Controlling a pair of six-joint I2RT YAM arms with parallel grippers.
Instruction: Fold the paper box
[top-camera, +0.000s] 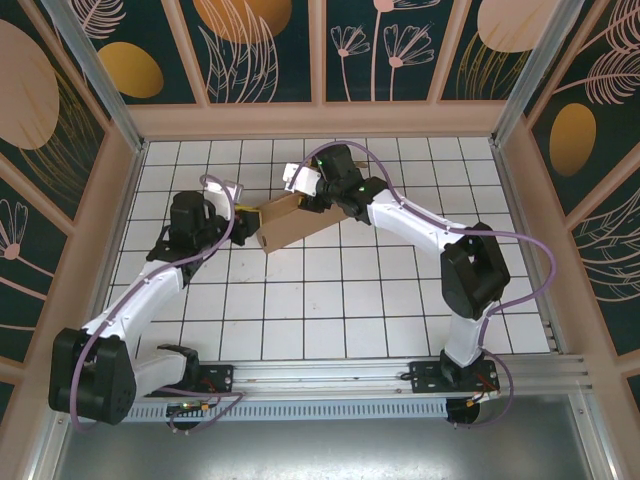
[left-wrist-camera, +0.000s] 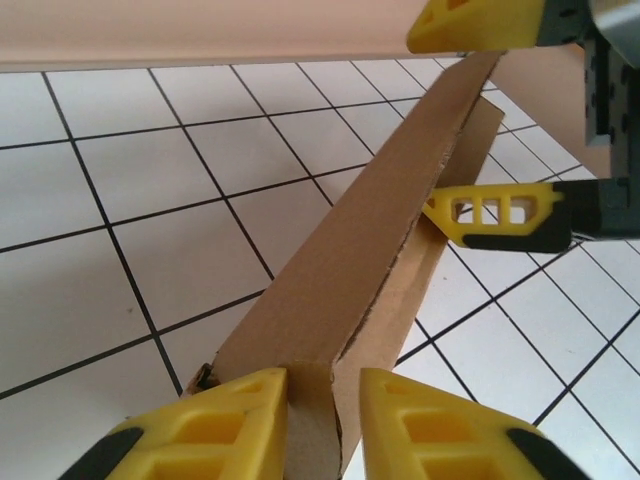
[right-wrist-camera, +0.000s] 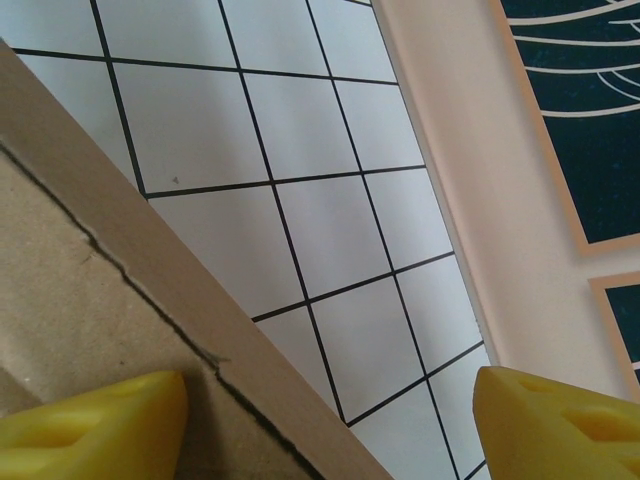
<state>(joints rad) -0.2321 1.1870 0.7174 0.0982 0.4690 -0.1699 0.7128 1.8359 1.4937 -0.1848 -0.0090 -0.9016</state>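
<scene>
On the desk (top-camera: 330, 300), far of centre: the paper box (top-camera: 290, 226) lies slantwise, a long brown cardboard shape between the two grippers.
Left fingers: the left gripper (left-wrist-camera: 325, 425) straddles the near end of the box's long wall. One yellow finger (left-wrist-camera: 215, 430) touches the cardboard and the other stands a sliver off, so they are narrowly apart and not clamped.
Right fingers: the right gripper (right-wrist-camera: 330, 420) stands wide apart over the far end, with one finger (right-wrist-camera: 95, 420) against the cardboard and the other out above bare desk.
Box state: in the left wrist view a long wall stands up with a second layer folded against it and a ragged seam between them. I judge it part-folded.
Step in hand: probably pressing the long wall's fold home while both ends are steadied.
How to do it well: bring the right fingers squarely across the doubled wall, near the crease and off the ragged edge. Close gently, since corrugated board dents. Let the left fingers guide without pinching, so the wall can settle.
Risk: with neither pair clamped, the folded layer may spring back or the box may slide on the desk.
</scene>
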